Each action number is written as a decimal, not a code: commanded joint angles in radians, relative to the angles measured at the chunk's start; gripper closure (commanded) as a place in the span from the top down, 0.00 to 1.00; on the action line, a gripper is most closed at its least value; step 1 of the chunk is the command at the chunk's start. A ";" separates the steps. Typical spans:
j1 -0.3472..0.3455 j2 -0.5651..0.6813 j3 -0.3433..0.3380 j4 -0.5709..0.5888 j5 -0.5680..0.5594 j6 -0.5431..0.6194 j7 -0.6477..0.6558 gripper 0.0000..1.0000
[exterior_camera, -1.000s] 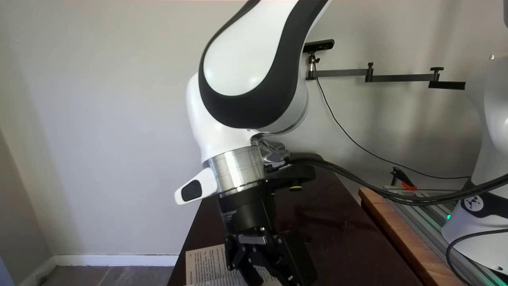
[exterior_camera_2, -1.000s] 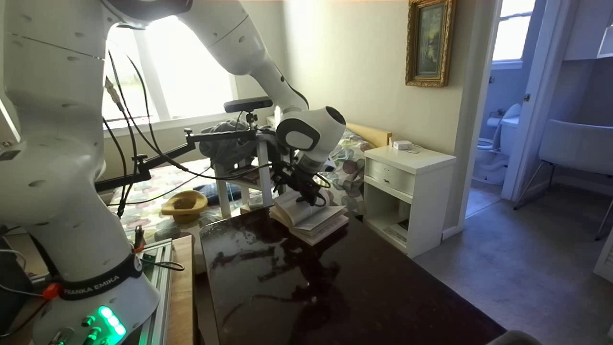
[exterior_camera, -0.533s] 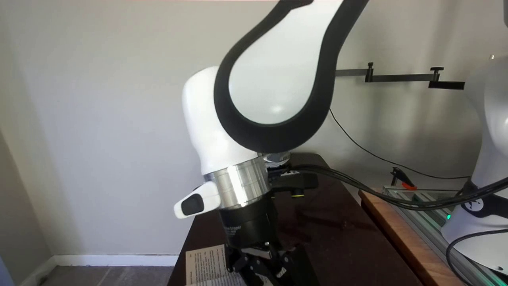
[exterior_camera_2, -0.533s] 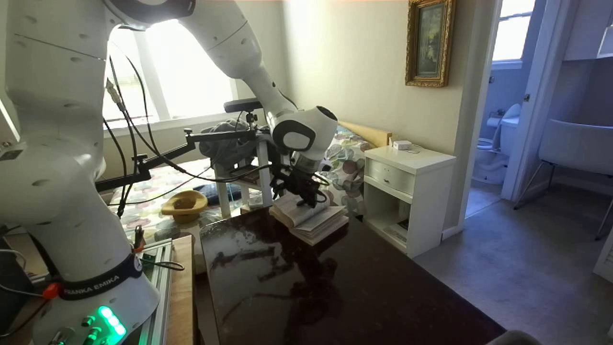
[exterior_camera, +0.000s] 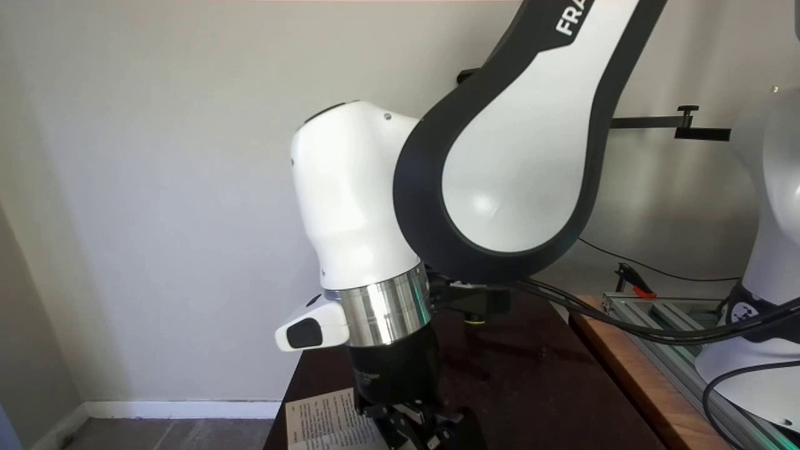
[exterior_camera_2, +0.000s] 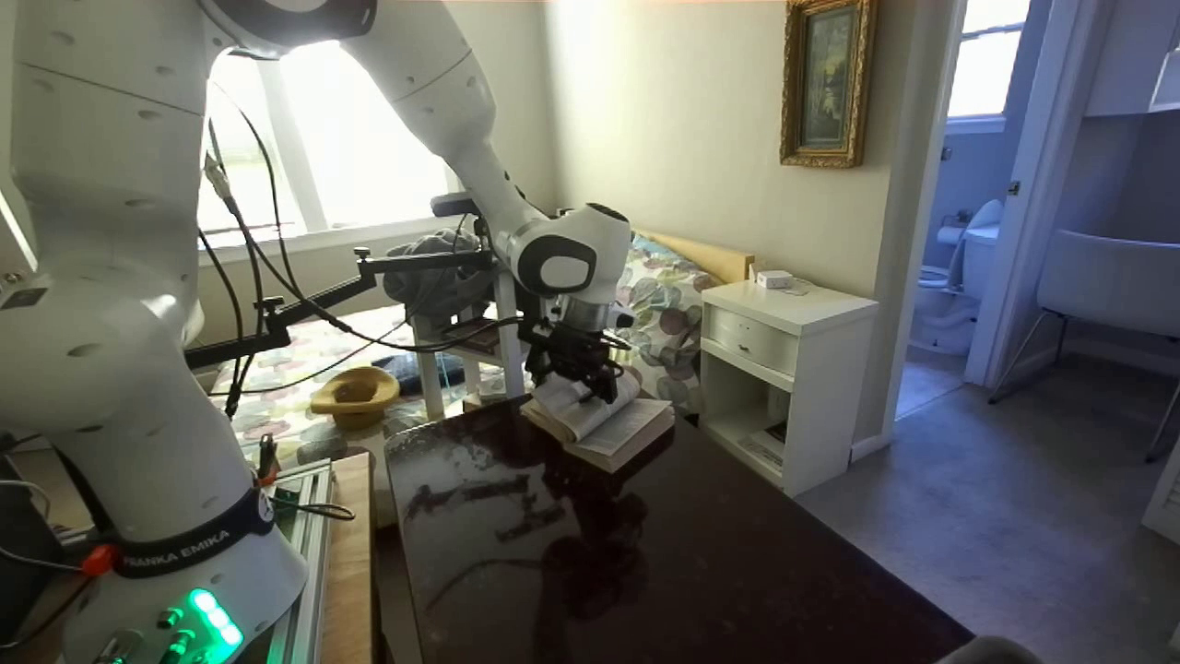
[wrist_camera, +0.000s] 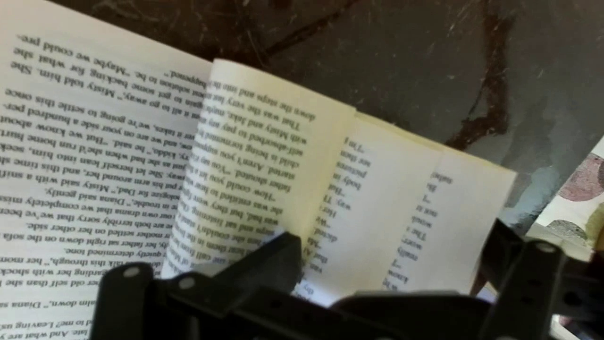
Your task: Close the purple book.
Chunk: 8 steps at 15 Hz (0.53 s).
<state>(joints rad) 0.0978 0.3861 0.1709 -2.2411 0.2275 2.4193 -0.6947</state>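
The purple book [exterior_camera_2: 629, 433] lies open on the table near its far edge, printed cream pages facing up; its cover is hidden. In the wrist view several of the book's pages [wrist_camera: 264, 123] are curled over in a fold. My gripper [wrist_camera: 395, 233] is over those pages with its jaws wide apart. One fingertip [wrist_camera: 285, 250] is at the curled pages, the opposite one by the outer page edge; whether they touch the paper I cannot tell. In an exterior view the gripper [exterior_camera: 425, 434] covers part of the book, and the lower frame edge cuts off the rest.
The dark glossy table [exterior_camera_2: 701, 544] carries the book. Past its far side stand a white nightstand [exterior_camera_2: 793, 341] and a bed with a yellow hat [exterior_camera_2: 356, 392]. A camera arm [exterior_camera_2: 424, 263] and black cables [exterior_camera: 625, 325] run near the robot.
The wrist has swung more upright and the forearm has come lower. In the exterior views the book has shifted slightly, and its fanned near pages now lie flatter. The jaws stay apart.
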 commanded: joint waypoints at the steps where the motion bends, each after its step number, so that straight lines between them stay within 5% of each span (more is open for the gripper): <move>1: -0.009 -0.004 0.026 -0.017 -0.036 0.010 0.063 1.00; 8: 0.000 0.003 0.029 -0.022 -0.086 -0.001 0.131 1.00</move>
<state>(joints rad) 0.0980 0.3867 0.2014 -2.2532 0.1995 2.4192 -0.6266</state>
